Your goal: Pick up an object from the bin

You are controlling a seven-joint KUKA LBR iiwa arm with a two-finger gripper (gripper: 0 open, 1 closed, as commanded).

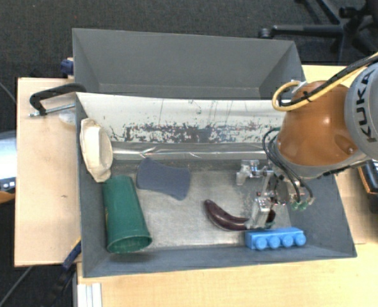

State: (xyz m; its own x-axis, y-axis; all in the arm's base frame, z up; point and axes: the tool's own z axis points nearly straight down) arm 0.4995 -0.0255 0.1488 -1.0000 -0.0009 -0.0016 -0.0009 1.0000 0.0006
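Observation:
My gripper (261, 215) hangs low in the bin's right part, its fingers pointing down at the right end of a dark purple curved thing shaped like an eggplant (224, 216). Just below the fingertips, a blue toy brick with several studs (275, 239) lies by the bin's front wall. Whether anything sits between the fingers cannot be made out.
A grey-blue flat piece (164, 178) lies in the middle. A dark green cup (123, 214) lies on its side at the left, with a cream-coloured shell-like thing (96, 150) behind it. The arm's orange cover looms over the right side.

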